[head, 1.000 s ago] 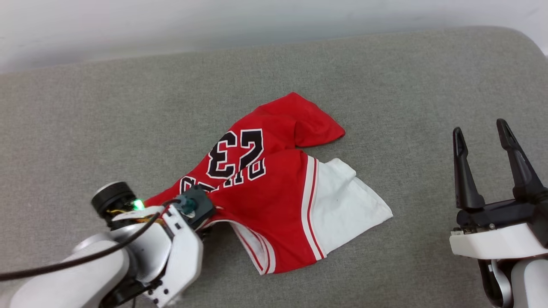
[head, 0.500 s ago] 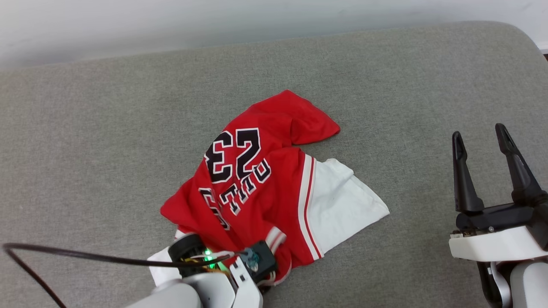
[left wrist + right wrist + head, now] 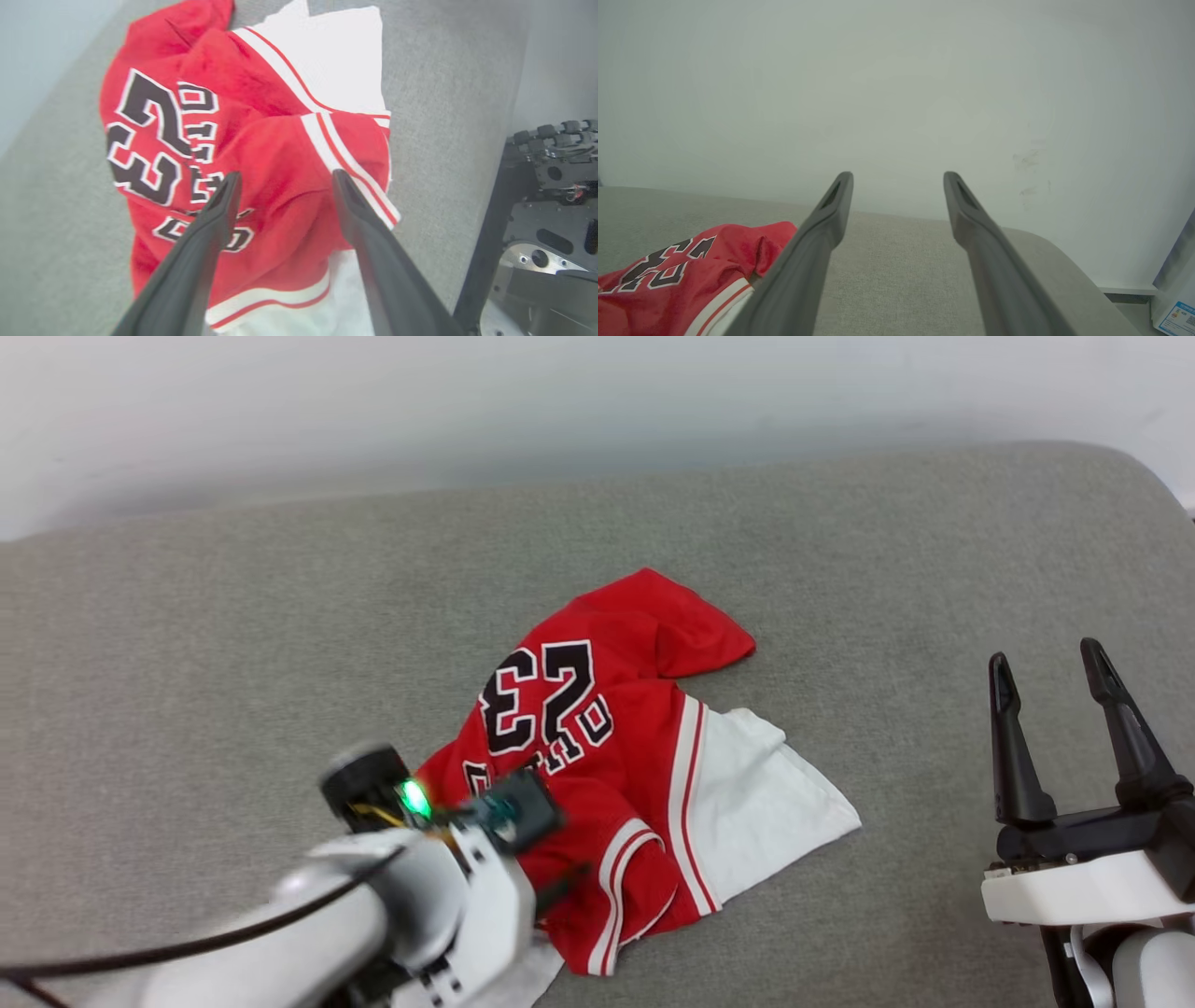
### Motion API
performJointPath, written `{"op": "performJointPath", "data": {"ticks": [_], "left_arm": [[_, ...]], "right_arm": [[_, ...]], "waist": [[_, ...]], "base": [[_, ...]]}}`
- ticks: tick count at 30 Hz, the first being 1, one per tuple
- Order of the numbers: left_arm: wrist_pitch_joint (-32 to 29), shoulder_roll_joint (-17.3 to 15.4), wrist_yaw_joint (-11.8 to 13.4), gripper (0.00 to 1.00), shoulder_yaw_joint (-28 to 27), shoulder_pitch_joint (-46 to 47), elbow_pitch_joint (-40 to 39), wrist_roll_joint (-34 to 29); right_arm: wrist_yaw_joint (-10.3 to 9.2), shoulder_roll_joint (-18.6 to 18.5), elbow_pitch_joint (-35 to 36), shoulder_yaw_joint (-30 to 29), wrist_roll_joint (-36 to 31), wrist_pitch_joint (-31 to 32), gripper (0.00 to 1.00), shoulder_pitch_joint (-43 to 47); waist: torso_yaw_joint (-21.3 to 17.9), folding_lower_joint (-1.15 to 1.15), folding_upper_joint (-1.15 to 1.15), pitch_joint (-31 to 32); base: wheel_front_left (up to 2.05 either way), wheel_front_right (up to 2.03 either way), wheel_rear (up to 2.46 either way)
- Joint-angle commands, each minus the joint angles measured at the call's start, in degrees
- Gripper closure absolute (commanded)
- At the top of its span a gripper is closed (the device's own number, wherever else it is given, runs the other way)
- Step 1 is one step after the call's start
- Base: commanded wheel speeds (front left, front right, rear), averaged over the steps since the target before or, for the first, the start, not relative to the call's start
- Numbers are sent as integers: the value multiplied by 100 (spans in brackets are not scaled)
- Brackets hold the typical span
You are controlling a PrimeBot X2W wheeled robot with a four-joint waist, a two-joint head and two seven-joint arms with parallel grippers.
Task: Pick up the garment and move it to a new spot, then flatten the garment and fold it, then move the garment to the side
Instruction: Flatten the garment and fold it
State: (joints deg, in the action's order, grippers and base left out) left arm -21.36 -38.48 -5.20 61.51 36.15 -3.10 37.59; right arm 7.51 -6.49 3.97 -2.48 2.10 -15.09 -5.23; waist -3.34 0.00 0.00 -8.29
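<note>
The garment (image 3: 597, 775) lies crumpled on the grey padded surface (image 3: 233, 644), a red jersey with black "23" lettering facing up and a white sleeve spread to its right. My left arm's wrist (image 3: 467, 896) hangs over its near-left part. In the left wrist view my left gripper (image 3: 285, 173) is open well above the red cloth (image 3: 261, 140), with nothing between its fingers. My right gripper (image 3: 1045, 651) stands open over bare surface, well to the right of the white sleeve. The right wrist view has the garment (image 3: 682, 275) at lower left of that gripper (image 3: 898, 175).
A pale wall (image 3: 560, 411) runs behind the surface's far edge. The surface's rounded corner is at the upper right. My own dark base (image 3: 551, 186) stands past the surface's near edge. A printed label (image 3: 1176, 317) sits low beside the wall at the right.
My left gripper, shut on the garment's edge before, has opened and let it go. The near-left part of the garment now lies folded over in a heap. The right arm held still.
</note>
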Motion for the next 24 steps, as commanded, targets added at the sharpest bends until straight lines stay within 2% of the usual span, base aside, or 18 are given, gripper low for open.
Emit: {"op": "performJointPath", "data": {"ticks": [1,9,11,15,18,24], "left_arm": [[-21,-60,43,0,-45,86,-53,-18],[-509,-954,335,0,-708,491,-720,330],[-747,-1210,370,0,-768,536,-757,417],[-1149,-1479,361,0,-756,349,-761,802],[-1409,-1637,290,0,-635,222,-670,949],[-1750,-1599,193,0,-272,90,-394,774]], "right_arm": [[-4,24,7,3,23,-11,0,54],[-4,76,51,42,39,-11,0,19],[-4,86,61,61,39,-12,0,-21],[-4,90,73,77,64,-12,0,-103],[-4,91,87,86,54,-11,0,-157],[-4,64,113,81,48,-11,0,-272]], "waist": [[72,0,0,68],[174,0,0,75],[163,0,0,35],[118,0,0,-58],[68,0,0,-149],[-6,0,0,-378]], "base": [[0,0,0],[0,0,0],[0,0,0],[0,0,0],[0,0,0],[0,0,0]]}}
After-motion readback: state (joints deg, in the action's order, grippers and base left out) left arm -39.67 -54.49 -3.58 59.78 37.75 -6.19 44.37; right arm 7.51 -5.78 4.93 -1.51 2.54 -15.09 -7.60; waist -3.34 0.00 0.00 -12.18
